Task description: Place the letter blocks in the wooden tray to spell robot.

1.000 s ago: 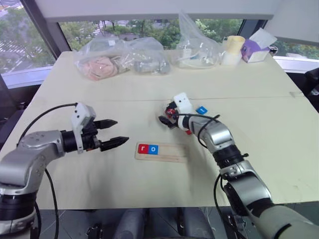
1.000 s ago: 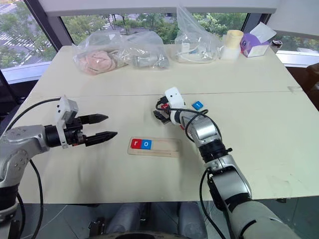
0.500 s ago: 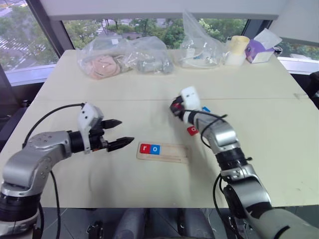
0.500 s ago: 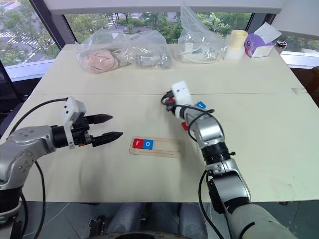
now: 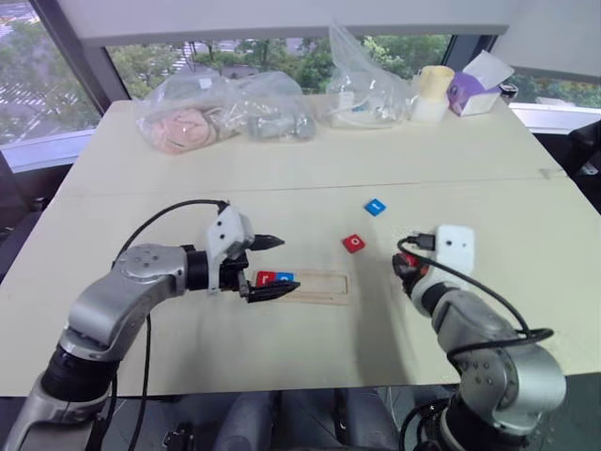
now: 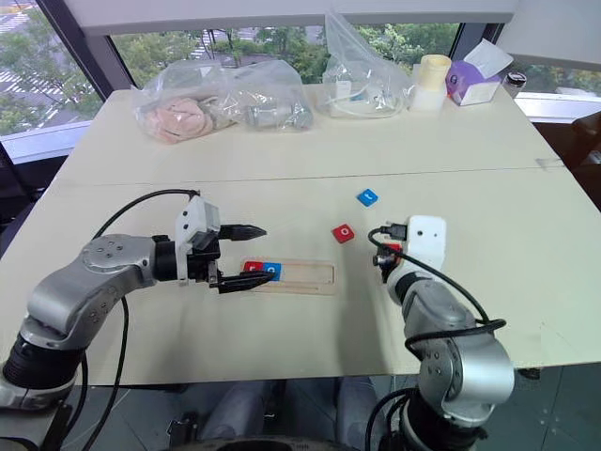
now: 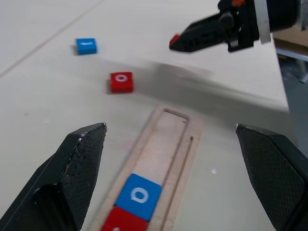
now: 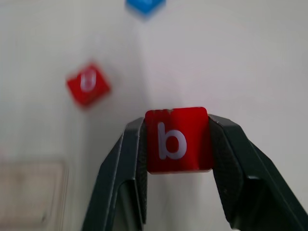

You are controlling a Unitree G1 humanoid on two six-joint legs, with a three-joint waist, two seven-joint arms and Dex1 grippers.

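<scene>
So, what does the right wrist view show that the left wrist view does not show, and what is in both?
Right wrist view alone: the white letter b on the red block, clamped between the right gripper's fingers.

Left wrist view alone: a blue o block and a red block at the wooden tray's near end, between the open left gripper's fingers.

Both: the wooden tray, the loose red o block and the loose blue block on the table.

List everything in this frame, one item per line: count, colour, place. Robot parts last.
Table: one, cream.
Wooden tray: one, light wood, table centre.
Tiles in tray: two, red then blue, at its left end.
Loose tiles: red o, blue, beyond the tray.
Plastic bags: several, clear, far edge.
Cup: one, pale yellow, far right.
Tissue box: one, purple, far right.
Left end effector: open, over tray's left end.
Right end effector: shut on red b tile.
</scene>
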